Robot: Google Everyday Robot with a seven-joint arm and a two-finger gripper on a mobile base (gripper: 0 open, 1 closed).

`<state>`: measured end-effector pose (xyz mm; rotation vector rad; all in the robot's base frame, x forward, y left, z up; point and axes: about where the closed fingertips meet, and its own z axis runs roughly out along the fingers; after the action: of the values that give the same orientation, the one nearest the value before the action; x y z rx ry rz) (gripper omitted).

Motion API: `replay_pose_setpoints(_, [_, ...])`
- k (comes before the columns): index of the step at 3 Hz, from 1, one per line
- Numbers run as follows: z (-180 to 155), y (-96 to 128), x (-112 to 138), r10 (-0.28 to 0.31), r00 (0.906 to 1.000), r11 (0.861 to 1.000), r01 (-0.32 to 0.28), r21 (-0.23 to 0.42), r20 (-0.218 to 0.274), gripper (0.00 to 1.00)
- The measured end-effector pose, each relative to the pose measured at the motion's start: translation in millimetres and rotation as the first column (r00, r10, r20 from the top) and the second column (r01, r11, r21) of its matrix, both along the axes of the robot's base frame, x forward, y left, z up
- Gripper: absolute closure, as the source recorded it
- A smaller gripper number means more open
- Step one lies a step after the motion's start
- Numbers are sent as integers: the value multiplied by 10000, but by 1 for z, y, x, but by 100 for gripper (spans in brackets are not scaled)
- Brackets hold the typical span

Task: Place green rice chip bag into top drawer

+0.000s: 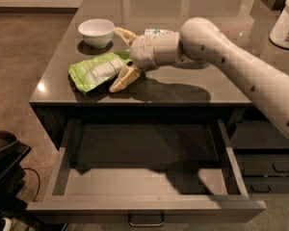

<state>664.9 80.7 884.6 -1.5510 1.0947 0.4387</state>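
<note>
The green rice chip bag (95,71) lies flat on the grey countertop (183,88), white label panel up, near the front left corner. My gripper (121,57) is at the bag's right end, open. One finger (123,33) stands behind the bag and the other finger (123,80) in front, so the bag's end lies between them. The top drawer (144,207) is pulled out below the counter. Its grey interior holds nothing, and a metal bar handle (146,220) shows on its front.
A white bowl (97,31) stands behind the bag at the back left. A small whitish-green packet (157,32) lies behind my wrist. A white container (286,20) stands at the far right. Narrower dark drawers (274,167) are at the lower right. A black object (4,159) sits on the floor at left.
</note>
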Motion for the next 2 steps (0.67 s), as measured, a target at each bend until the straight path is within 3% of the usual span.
replay_pose_setpoints(2, [-1, 0, 0, 14, 10000, 10000, -14, -5, 13, 42])
